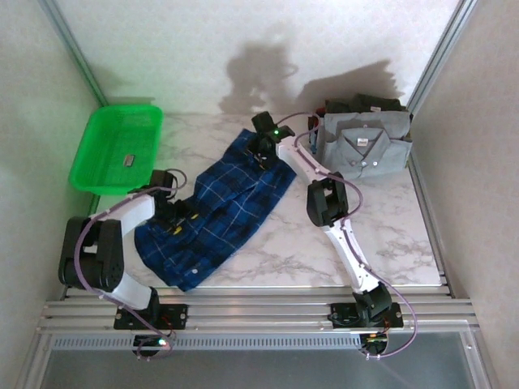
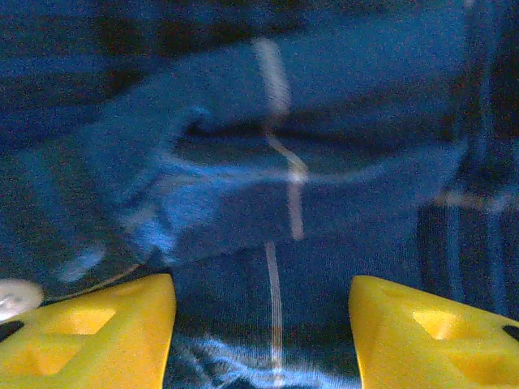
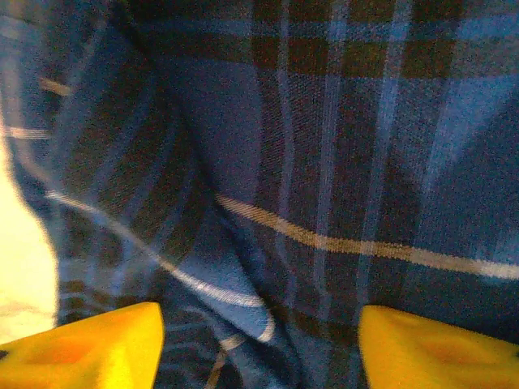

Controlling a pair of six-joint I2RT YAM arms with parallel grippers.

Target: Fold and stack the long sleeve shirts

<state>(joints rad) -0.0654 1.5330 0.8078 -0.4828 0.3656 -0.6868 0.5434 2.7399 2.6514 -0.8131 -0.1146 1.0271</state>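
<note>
Yellow fingers [image 2: 89, 324] of left gripper [image 2: 261, 285] and right gripper [image 3: 259, 312] are spread, empty, over the plaid shirt [image 1: 219, 207]; rumpled cloth could be pinched unevenly.

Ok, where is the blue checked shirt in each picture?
Top external: blue plaid shirt, mid-table, right of the green basket.
Left wrist: the shirt, rumpled, just beyond the yellow fingers.
Right wrist: the shirt, creased, beyond the yellow fingers.
Shared landmark: its thin pale stripes.
</note>
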